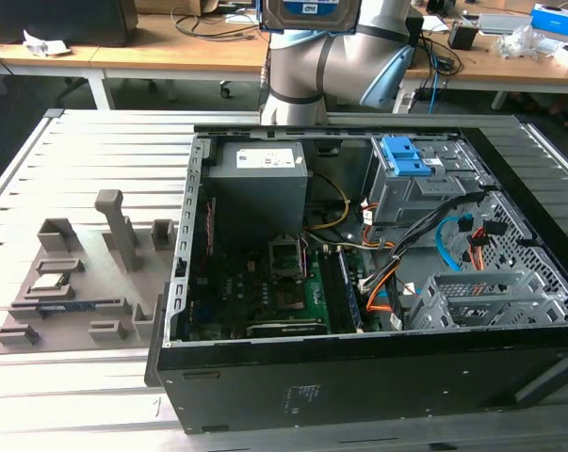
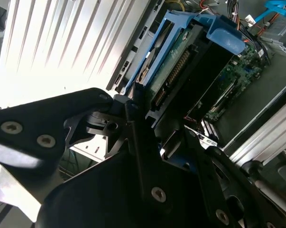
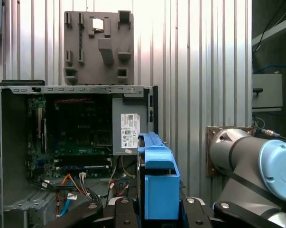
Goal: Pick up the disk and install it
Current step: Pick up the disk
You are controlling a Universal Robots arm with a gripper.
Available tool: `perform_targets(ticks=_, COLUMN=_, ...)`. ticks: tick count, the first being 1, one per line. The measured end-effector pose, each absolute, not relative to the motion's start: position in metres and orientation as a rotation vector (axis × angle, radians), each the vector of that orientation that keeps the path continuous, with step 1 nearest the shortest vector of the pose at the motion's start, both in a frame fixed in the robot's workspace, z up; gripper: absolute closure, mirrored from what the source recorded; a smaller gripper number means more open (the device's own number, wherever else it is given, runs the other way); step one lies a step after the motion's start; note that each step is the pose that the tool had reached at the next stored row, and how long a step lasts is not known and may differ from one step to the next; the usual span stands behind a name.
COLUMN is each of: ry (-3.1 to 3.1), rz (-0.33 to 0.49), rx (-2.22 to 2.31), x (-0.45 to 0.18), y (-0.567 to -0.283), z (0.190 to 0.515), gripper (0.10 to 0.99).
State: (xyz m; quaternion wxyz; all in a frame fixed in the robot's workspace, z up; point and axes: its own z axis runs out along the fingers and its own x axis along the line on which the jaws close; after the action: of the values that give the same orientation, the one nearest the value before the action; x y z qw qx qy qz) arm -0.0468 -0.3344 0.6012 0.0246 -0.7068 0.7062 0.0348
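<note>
Arm point(image 1: 332, 66) rises beyond the case point(image 1: 359, 377) in the exterior view, wrist lifted high. Gripper point(image 3: 157, 209) is clamped on the disk point(image 3: 158, 180), held edge-on in the air, well apart from the case. The open case holds a power supply point(image 1: 257, 179), motherboard point(image 1: 284, 292), cables point(image 1: 425, 235) and a cage point(image 1: 411, 179) with blue latches. It sits on a slotted metal table point(image 1: 86, 151), with a grey fixture point(image 1: 76, 282) just beside it on the exterior view's left. Wooden desks point(image 1: 170, 52) stand behind.
</note>
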Motion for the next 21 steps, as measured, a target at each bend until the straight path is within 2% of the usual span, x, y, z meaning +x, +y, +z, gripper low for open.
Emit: perform_targets(ticks=21, ry=2.184, rz=0.108, rx=-2.186, x=-0.047, y=-0.335, z=0.570, gripper=0.722)
